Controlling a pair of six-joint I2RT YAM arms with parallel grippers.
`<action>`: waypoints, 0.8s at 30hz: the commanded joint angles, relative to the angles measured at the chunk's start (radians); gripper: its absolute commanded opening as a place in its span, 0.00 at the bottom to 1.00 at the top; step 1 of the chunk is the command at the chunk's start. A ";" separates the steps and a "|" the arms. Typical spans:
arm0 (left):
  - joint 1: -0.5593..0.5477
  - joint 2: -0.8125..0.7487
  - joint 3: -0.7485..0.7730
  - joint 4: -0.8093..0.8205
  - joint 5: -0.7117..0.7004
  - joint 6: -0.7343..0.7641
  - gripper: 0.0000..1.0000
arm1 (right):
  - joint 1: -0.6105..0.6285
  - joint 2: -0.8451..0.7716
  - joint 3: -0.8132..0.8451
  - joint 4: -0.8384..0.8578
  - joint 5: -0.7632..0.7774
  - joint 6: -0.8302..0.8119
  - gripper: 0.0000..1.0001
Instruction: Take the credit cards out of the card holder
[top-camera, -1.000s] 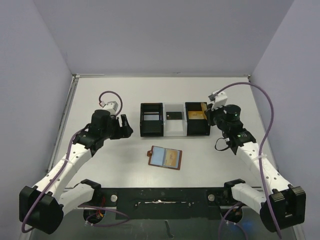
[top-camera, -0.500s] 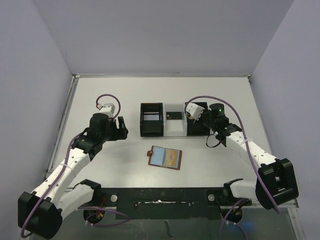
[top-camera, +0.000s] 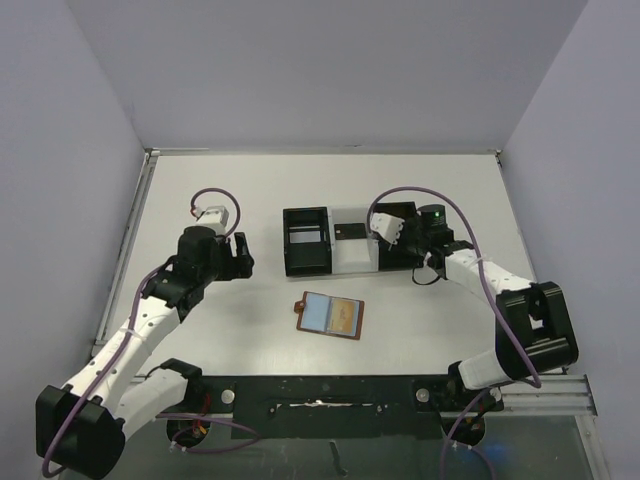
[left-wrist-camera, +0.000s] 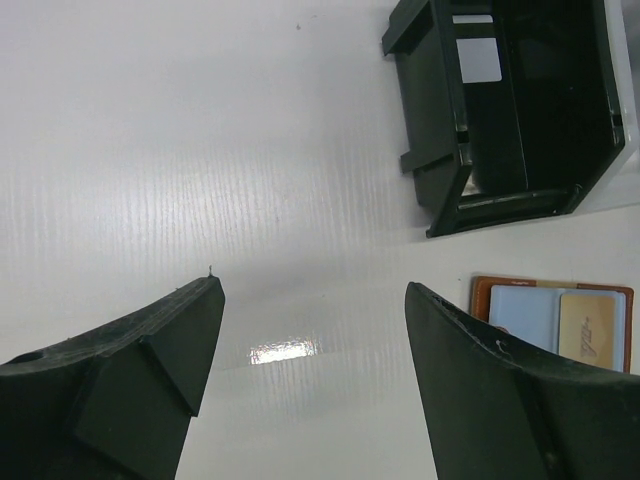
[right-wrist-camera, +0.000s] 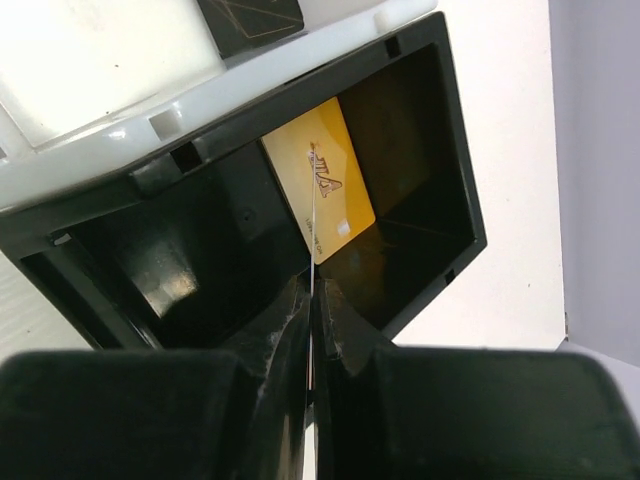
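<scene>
Credit card (right-wrist-camera: 312, 272), thin and gold-tan, seems pinched edge-on in the right jaws, so release it low inside the black plastic tray compartment (right-wrist-camera: 425, 130); left jaws hang spread.

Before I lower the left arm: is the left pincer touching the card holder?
Apart. The top view shows bare table between the open left pincer and the card holder.

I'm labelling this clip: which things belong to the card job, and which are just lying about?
Job: card holder; credit card in its pocket; credit card inside the black-and-white tray; right gripper.
Lying about: the tray itself; small black card in its middle compartment.
</scene>
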 joint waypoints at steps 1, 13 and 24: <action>0.030 -0.018 0.000 0.070 -0.007 0.017 0.73 | -0.003 0.027 0.047 0.073 -0.029 -0.073 0.00; 0.108 0.003 -0.003 0.087 0.108 0.018 0.73 | -0.011 0.161 0.178 0.068 -0.087 -0.148 0.00; 0.110 0.035 0.005 0.076 0.159 0.013 0.73 | -0.026 0.339 0.288 -0.001 -0.119 -0.152 0.12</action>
